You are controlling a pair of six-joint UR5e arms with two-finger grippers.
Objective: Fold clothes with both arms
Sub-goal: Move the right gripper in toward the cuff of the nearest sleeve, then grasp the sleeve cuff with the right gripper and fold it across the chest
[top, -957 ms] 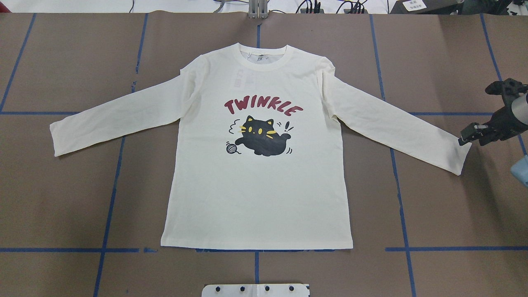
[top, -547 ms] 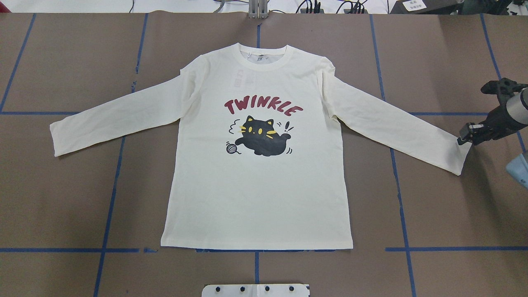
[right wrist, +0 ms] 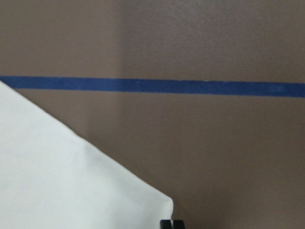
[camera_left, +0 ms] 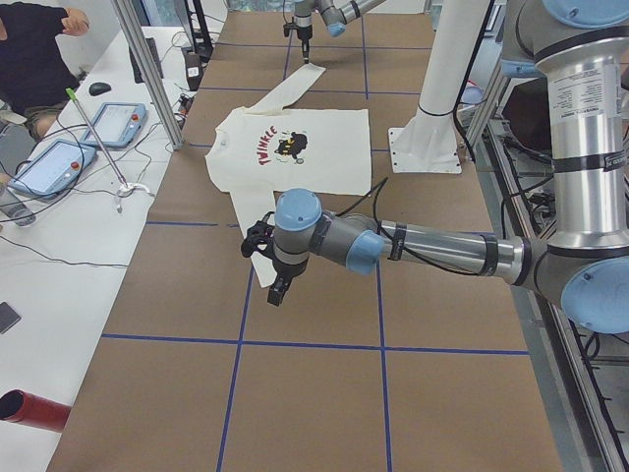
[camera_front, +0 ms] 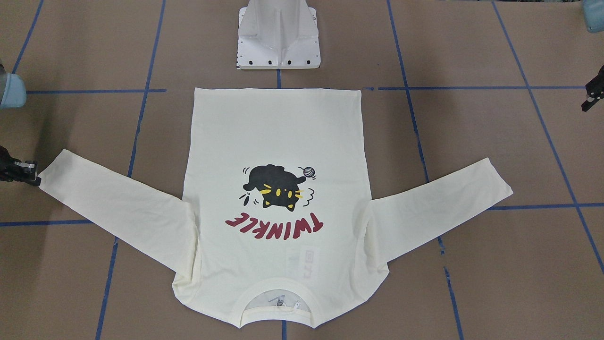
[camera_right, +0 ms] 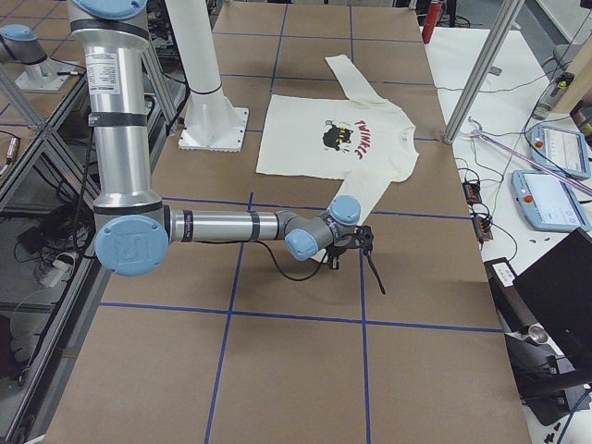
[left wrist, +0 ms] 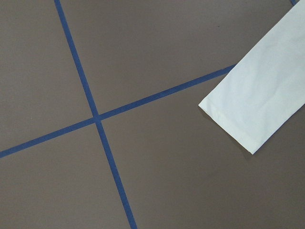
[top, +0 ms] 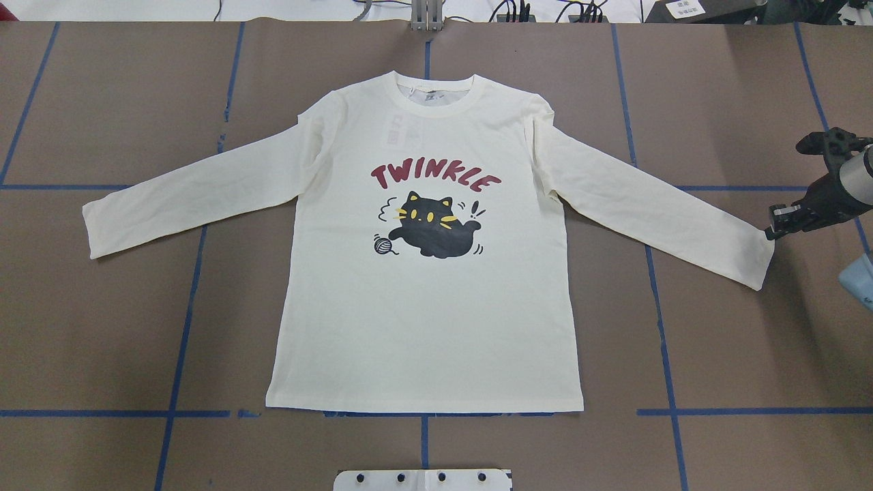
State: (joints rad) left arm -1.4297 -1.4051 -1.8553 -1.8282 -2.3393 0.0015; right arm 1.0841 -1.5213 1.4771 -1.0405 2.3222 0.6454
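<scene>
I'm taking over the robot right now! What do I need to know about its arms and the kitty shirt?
Left end effector: near the left cuff; cannot tell if it is open or shut.
Right end effector: at the edge of the right cuff; fingertips look close together, grip unclear.
Shirt: flat on the table, print up, sleeves spread.
Done: nothing folded yet.
Left: every fold.

overhead: behind, down | front: opposite, steep | sides: table [top: 102, 327] ends | wrists: close | shared: shirt [top: 423, 320]
</scene>
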